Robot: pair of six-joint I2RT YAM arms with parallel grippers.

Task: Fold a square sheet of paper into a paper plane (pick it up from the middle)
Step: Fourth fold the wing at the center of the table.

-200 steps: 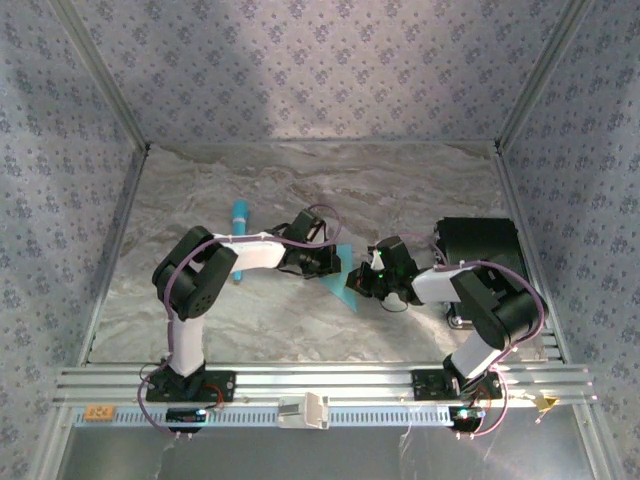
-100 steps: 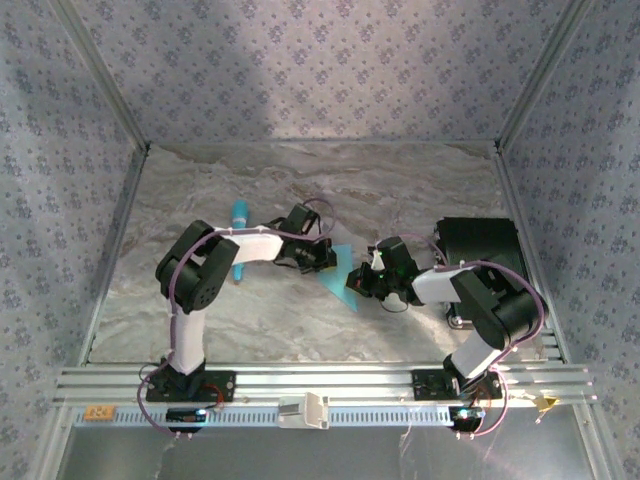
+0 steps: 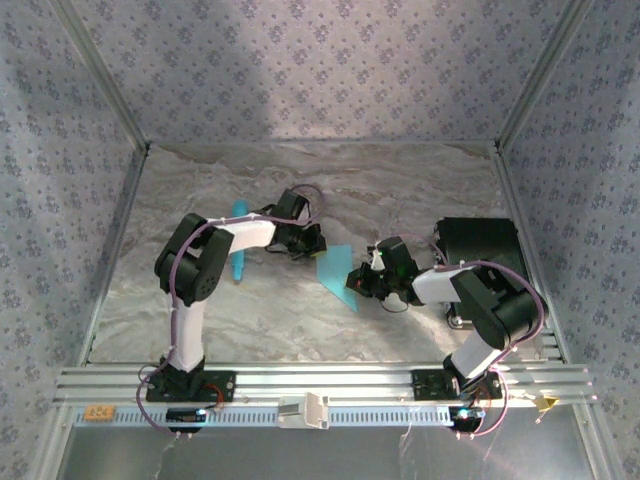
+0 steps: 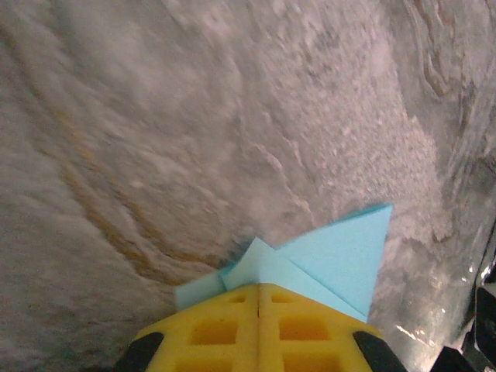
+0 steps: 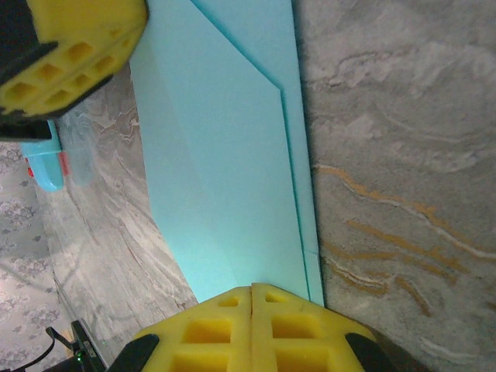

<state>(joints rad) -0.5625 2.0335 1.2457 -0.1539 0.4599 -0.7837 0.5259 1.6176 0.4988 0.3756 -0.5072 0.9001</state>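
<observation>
The light cyan-blue paper (image 3: 335, 268), folded into overlapping layers with a pointed corner, lies flat on the marbled table between my two grippers. In the left wrist view the folded paper (image 4: 341, 256) spreads out from under my left gripper (image 4: 258, 287), whose yellow fingers are shut with their tips at its folded corner. My right gripper (image 5: 252, 288) is shut too, tips resting at the near edge of the paper (image 5: 225, 155), which is seen face-on. From above, the left gripper (image 3: 318, 252) is at the sheet's far-left end and the right gripper (image 3: 356, 282) at its near-right end.
A slim turquoise pen-like stick (image 3: 238, 240) lies under the left arm; the right wrist view shows the stick (image 5: 43, 167) below the left gripper's fingers (image 5: 74, 54). A black box (image 3: 480, 245) sits at the table's right edge. Patterned walls enclose the table.
My left gripper has slid up and to the left along the paper, uncovering more of the sheet. The right arm has stayed in place.
</observation>
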